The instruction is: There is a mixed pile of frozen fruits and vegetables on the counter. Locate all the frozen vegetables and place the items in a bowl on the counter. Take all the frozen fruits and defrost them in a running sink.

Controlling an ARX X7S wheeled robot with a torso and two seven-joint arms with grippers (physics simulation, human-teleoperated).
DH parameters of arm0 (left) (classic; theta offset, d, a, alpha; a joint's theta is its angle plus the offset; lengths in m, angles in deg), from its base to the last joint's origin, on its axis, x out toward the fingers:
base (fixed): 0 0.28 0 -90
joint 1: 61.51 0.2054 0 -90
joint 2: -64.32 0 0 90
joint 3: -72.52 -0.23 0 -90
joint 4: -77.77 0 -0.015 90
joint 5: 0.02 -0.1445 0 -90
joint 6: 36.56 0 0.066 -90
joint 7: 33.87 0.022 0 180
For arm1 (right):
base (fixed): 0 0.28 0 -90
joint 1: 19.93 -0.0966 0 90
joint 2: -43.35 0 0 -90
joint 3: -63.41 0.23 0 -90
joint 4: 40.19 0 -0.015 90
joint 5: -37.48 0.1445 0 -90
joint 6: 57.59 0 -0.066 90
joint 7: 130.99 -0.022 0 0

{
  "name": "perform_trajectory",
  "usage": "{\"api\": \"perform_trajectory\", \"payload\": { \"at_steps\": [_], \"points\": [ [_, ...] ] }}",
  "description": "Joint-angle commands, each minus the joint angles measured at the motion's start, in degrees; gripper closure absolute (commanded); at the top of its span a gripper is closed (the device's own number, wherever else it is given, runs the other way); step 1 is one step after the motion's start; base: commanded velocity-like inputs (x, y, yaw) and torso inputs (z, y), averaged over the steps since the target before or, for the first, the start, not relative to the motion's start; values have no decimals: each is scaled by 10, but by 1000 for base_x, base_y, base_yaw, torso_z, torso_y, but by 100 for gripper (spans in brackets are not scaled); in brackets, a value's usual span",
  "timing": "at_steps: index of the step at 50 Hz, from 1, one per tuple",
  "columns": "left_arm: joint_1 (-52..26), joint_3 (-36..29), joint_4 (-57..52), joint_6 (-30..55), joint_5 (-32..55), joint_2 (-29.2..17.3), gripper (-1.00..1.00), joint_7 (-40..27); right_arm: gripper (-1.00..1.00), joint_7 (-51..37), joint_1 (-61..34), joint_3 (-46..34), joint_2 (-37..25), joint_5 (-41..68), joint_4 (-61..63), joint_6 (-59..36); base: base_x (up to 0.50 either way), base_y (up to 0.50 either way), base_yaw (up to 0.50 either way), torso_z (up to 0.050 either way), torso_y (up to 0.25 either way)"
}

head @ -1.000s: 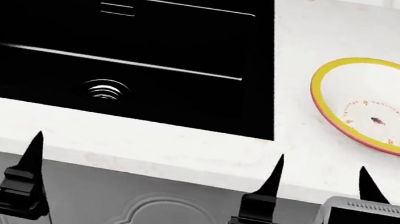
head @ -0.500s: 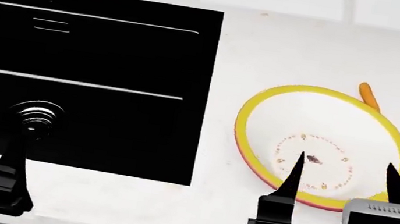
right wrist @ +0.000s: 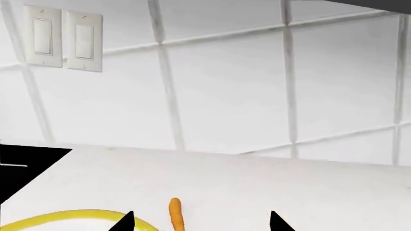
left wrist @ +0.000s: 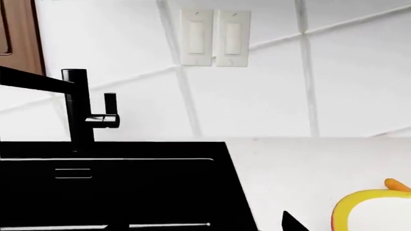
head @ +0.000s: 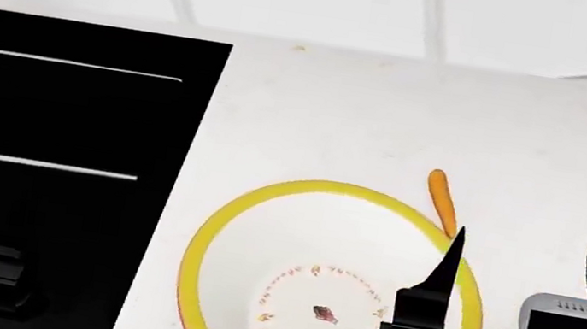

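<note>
The white bowl (head: 266, 196) with a yellow rim stands empty on the white counter (head: 347, 112), right of the black sink (head: 70, 116). A small orange carrot (head: 440, 201) lies on the counter just past the bowl's far right rim. My right gripper (head: 527, 266) is open above that rim, and the carrot (right wrist: 175, 216) points in between its fingertips (right wrist: 126, 222). My left gripper (left wrist: 205, 227) is open low over the sink's right part. One of its fingertips (left wrist: 292, 224) shows and the other is lost against the black. The frozen fruits are out of view.
A black tap (left wrist: 77, 110) with a side lever stands behind the sink, and I see no water running. A white tiled wall with two light switches (right wrist: 61, 41) backs the counter. Bare counter stretches to the right of the carrot.
The head view has swung right and closer. The sink slid off to the left and the bowl now lies bottom centre. My right gripper came over the bowl's right rim, near the carrot.
</note>
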Motion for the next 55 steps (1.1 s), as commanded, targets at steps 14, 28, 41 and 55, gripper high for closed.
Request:
{"api": "perform_trajectory", "payload": {
  "at_steps": [14, 28, 41, 55],
  "points": [
    [6, -17, 6, -13, -2, -1, -100, -7, -100, -3, 0, -20, -9, -4, -4, 4, 371, -81, 0, 0, 0],
    [-8, 11, -8, 12, 26, -7, -100, -11, -100, 65, -276, -72, -12, 66, -213, -191, 9, 0, 0, 0, 1],
    [-24, 53, -33, 39, 59, -14, -100, -21, -100, 228, -601, -247, 14, 45, -758, -231, 0, 0, 0, 0, 0],
    [-25, 76, -37, 38, 80, -16, -100, -21, -100, 337, -746, -238, 119, -140, -1192, -183, 0, 0, 0, 0, 0]
  ]
}}
